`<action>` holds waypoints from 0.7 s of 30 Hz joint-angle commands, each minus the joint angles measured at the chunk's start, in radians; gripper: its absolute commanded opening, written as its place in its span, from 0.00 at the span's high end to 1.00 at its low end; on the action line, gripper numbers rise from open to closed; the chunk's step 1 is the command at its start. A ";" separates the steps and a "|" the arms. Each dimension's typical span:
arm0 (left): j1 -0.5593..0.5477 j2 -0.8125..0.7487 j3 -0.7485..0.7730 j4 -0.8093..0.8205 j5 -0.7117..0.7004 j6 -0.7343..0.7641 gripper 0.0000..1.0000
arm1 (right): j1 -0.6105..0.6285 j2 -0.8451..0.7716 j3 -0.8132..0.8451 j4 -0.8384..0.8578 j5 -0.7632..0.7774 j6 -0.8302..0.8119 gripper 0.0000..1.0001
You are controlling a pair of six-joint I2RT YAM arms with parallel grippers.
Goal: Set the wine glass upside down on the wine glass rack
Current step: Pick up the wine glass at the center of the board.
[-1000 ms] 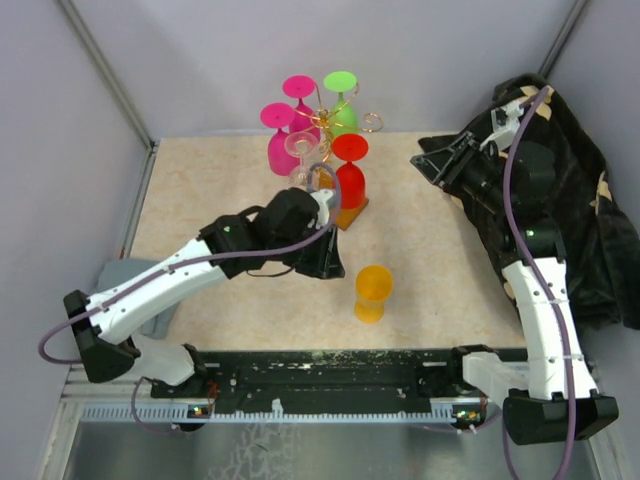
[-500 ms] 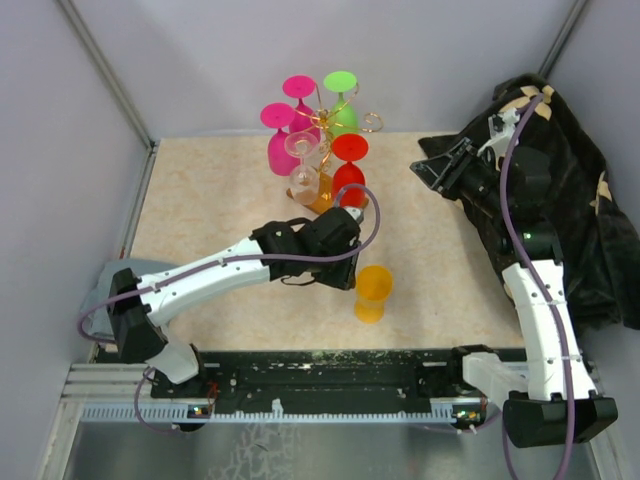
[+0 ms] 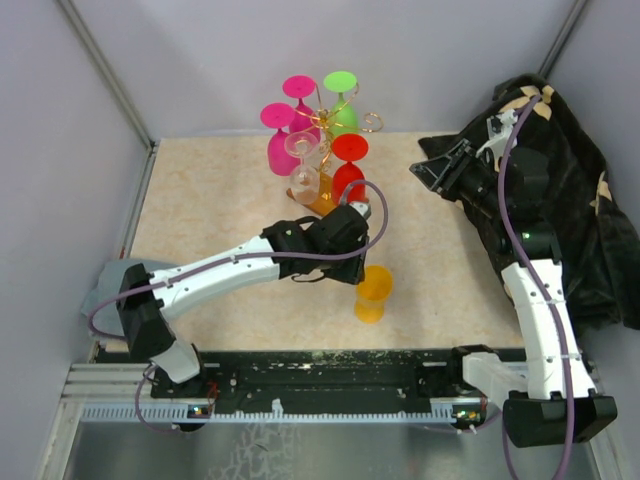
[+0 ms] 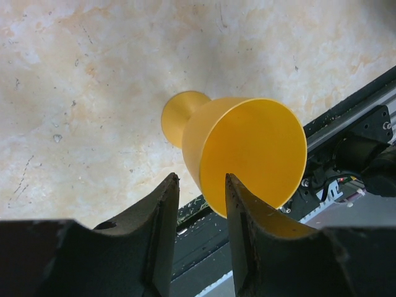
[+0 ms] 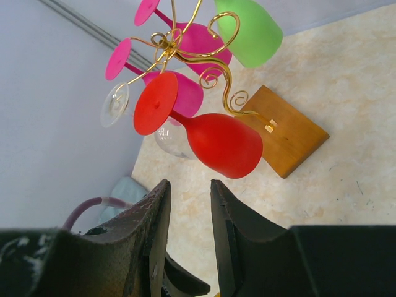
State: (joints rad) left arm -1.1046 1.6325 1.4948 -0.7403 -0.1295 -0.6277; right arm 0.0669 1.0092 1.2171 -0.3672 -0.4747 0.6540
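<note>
Wide view first: the table [image 3: 200, 200] runs out under both arms, and a dark cloth [image 3: 590, 200] is heaped behind the right one. The left arm [image 3: 220, 270] reaches long across the middle. The rack [image 5: 291, 139] stands well beyond the left gripper and straight ahead of the right gripper, well apart from both. It's busy up there. Two pink glasses [image 5: 185, 37], a green glass [image 5: 250, 28], a red glass [image 5: 219, 142] and a clear glass [image 5: 116, 105] all hang bowl-down. One curl [image 5: 238, 99] above the wooden base looks bare.

Now the one that counts. The orange glass [image 4: 247, 154] is on the table, apparently standing on its foot, right below and just ahead of the left gripper [image 4: 199, 182]. Those jaws are parted and hold nothing, and the bowl's rim shows past the fingertips. The right gripper [image 5: 187, 184] hangs back with its jaws apart too, nothing between them.

So this looks like the approach to the pick, and the glass isn't grasped yet. Next the left gripper needs to drop in around the bowl or stem and close without tipping the glass. Then comes a lift, a flip, and threading the stem into that free curl without knocking the hanging glasses.
</note>
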 commanded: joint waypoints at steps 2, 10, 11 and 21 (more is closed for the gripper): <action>-0.006 0.045 0.026 0.037 0.021 0.003 0.58 | -0.009 -0.001 0.007 0.038 0.002 -0.023 0.67; -0.008 0.070 0.044 0.014 0.003 0.014 0.69 | -0.009 0.007 0.015 0.037 0.005 -0.028 0.67; -0.008 0.071 0.046 0.011 0.002 0.015 0.69 | -0.009 0.007 0.017 0.036 0.005 -0.028 0.67; -0.014 0.081 0.065 -0.017 -0.015 0.025 0.91 | -0.010 0.003 0.017 0.035 0.017 -0.028 0.67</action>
State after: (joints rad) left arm -1.1095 1.7077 1.5265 -0.7414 -0.1249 -0.6193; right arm 0.0669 1.0191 1.2171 -0.3676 -0.4709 0.6456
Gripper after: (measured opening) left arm 0.130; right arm 0.329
